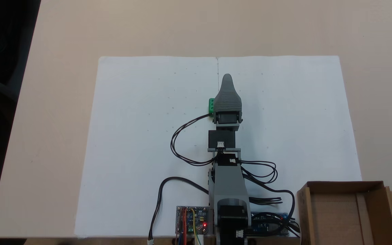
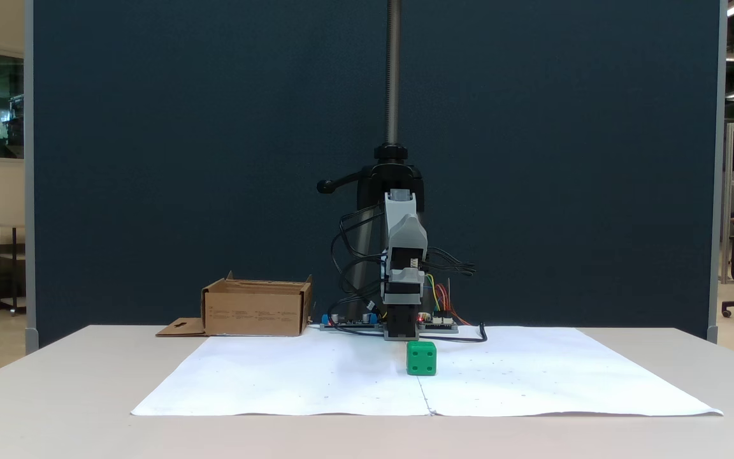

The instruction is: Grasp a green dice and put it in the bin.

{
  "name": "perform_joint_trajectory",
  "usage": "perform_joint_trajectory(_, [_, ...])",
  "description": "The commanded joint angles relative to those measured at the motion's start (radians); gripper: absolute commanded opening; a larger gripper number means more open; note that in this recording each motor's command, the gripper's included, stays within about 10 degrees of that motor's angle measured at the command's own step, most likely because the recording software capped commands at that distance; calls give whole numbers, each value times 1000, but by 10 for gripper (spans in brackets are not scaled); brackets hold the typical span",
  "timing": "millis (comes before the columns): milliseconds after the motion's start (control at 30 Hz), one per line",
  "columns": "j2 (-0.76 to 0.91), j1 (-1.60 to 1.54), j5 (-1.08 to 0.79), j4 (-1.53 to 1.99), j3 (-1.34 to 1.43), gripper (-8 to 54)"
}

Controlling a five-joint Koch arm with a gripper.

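Reaching over mid-frame, the end effector hovers above the green dice, jaw state unclear; the bin waits lower right.

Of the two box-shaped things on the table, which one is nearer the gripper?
The small green plastic dice, lying on the white paper beside the gripper; the brown cardboard bin sits off by the arm's base.

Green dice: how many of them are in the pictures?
1. The green dice sits on the white paper, partly covered by the gripper from above. Another could hide under the arm.
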Motion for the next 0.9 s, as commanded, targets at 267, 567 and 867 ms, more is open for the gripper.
perform_joint_trajectory(267, [98, -20, -38, 92, 64, 446])
perform_joint_trajectory(567, [98, -15, -38, 92, 64, 446])
perform_joint_trajectory(867, [98, -26, -38, 92, 64, 446])
